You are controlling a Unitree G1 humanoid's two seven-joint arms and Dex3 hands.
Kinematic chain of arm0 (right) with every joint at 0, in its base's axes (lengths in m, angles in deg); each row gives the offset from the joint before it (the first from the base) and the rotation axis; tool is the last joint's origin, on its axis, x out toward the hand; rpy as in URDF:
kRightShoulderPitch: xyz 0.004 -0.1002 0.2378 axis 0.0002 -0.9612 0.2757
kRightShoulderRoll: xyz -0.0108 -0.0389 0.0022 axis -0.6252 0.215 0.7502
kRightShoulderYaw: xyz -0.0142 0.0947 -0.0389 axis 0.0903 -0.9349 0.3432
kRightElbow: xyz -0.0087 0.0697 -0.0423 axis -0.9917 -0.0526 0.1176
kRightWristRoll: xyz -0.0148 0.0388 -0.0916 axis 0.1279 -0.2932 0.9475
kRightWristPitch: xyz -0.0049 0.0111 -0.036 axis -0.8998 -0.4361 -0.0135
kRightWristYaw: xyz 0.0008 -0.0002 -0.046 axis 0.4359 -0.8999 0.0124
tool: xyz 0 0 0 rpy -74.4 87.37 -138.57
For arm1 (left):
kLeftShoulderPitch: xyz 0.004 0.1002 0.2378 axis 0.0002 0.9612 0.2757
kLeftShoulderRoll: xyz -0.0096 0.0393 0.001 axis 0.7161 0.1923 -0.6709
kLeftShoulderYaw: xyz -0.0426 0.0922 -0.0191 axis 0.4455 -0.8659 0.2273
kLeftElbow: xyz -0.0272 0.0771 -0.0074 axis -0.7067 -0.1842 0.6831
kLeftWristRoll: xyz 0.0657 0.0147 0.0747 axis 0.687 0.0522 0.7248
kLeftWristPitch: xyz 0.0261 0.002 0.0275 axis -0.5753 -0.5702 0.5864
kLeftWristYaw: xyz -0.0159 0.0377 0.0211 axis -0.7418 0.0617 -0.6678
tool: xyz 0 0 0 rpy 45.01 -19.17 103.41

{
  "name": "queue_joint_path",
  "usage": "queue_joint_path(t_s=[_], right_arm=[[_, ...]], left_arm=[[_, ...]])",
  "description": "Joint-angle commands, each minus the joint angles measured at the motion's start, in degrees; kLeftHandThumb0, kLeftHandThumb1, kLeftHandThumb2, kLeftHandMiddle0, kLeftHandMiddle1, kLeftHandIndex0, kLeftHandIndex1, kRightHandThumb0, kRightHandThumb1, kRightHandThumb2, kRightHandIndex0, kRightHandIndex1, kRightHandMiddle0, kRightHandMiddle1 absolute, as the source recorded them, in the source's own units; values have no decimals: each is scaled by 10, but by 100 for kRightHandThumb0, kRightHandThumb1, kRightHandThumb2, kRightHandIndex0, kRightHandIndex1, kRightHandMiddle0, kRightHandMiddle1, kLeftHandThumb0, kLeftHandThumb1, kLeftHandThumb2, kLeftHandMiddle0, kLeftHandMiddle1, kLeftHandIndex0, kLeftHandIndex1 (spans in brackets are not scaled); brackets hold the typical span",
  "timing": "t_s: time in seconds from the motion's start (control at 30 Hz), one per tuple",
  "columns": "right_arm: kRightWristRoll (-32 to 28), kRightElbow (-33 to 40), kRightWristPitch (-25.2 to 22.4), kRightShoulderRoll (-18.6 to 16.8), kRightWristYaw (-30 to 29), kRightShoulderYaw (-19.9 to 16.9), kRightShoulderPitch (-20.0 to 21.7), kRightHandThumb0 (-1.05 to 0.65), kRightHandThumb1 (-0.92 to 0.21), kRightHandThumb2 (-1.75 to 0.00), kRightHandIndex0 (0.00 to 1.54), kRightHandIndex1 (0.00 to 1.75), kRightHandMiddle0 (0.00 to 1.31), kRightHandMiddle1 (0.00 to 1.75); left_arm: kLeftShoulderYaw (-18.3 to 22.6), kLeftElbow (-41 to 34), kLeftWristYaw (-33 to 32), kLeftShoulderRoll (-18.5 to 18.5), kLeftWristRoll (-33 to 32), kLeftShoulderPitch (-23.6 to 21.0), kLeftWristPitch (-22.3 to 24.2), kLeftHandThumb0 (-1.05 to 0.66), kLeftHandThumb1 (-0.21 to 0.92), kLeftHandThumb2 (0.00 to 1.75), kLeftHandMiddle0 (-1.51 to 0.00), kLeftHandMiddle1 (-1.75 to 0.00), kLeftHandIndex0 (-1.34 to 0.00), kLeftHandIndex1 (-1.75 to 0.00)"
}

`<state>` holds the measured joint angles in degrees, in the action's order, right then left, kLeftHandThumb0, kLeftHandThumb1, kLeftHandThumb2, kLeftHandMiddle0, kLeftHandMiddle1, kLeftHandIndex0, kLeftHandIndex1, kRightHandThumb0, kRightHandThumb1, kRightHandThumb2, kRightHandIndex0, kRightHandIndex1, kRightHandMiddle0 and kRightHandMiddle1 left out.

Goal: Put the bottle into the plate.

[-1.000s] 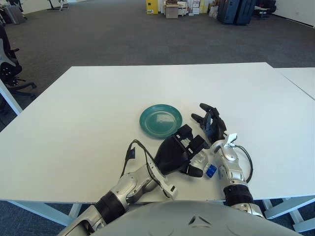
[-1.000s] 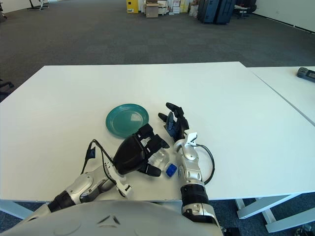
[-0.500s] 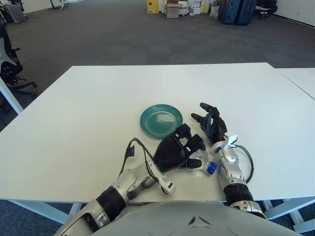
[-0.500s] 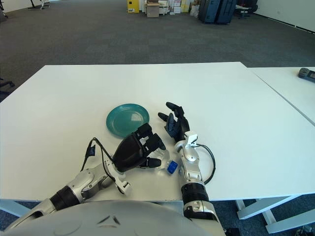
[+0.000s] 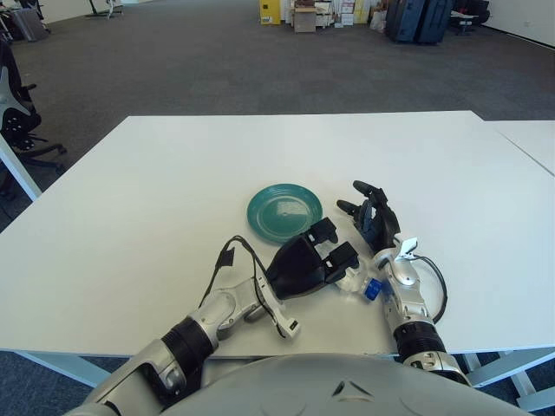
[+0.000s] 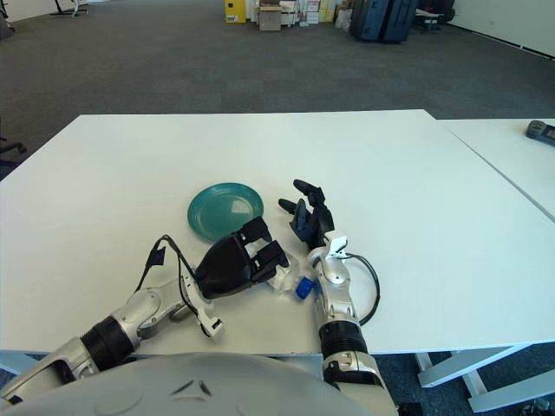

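Bottle (image 5: 360,283) is seen lying on its side on the tabletop (image 5: 156,199), blue cap toward the right wrist, between the two hands and short of the plate (image 5: 284,211). Left hand (image 5: 305,265) is placed over the bottle's body; its fingers (image 5: 340,256) are partly open, grasp not closed on it. Right hand (image 5: 373,217) is seen just right of the plate, fingers spread, nothing held.
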<state>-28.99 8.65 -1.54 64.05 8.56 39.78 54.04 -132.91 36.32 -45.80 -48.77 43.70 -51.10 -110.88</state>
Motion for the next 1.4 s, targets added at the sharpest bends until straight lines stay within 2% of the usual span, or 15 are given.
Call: queue_joint_path(t_s=[0.0,0.13,0.2,0.4,0.67,0.87,0.93,1.03,1.2,1.37], right_arm=[[5,-26,-44,5,-14,-3,-24,-67,-92,-91,55,44,1,89],[10,-34,-46,6,-23,-3,-20,-67,-92,-93,54,43,1,89],[10,-35,-47,6,-26,-2,-20,-67,-92,-94,54,43,1,89],[16,-38,-47,7,-29,-1,-19,-67,-92,-94,53,42,1,89],[3,-38,-49,3,-18,-4,-18,-68,-92,-93,52,41,1,90],[-5,-49,-35,1,-6,-9,-15,-66,-92,-91,50,39,0,88],[-8,-52,-29,0,-1,-10,-15,-66,-92,-91,51,39,0,88],[-14,-59,-20,-1,4,-12,-14,-64,-92,-91,53,40,1,88],[-16,-71,-10,-5,5,-14,-11,-62,-92,-90,54,40,2,89],[-13,-78,1,-7,2,-13,-10,-61,-92,-85,55,40,2,89]], left_arm=[[-2,-3,29,23,8,-10,7,-51,83,65,-24,-93,-10,-148],[5,-30,64,40,0,-8,5,-62,80,71,-28,-71,-4,-128],[6,-36,71,43,-2,-7,5,-66,82,69,-31,-57,-2,-118],[14,-62,113,55,-19,-3,5,-69,90,61,-36,-31,0,-94],[24,-88,133,64,-31,8,2,-74,92,63,-37,-16,0,-83],[31,-109,162,70,-43,17,4,-80,92,68,-31,-8,0,-70],[32,-124,186,75,-42,22,11,-84,92,70,-27,-5,0,-62],[37,-157,233,88,-39,29,19,-95,92,74,-17,-2,0,-36],[50,-201,302,107,-48,29,20,-103,92,73,-7,0,0,-10],[61,-222,332,114,-50,29,20,-105,92,74,-3,0,0,-1]])
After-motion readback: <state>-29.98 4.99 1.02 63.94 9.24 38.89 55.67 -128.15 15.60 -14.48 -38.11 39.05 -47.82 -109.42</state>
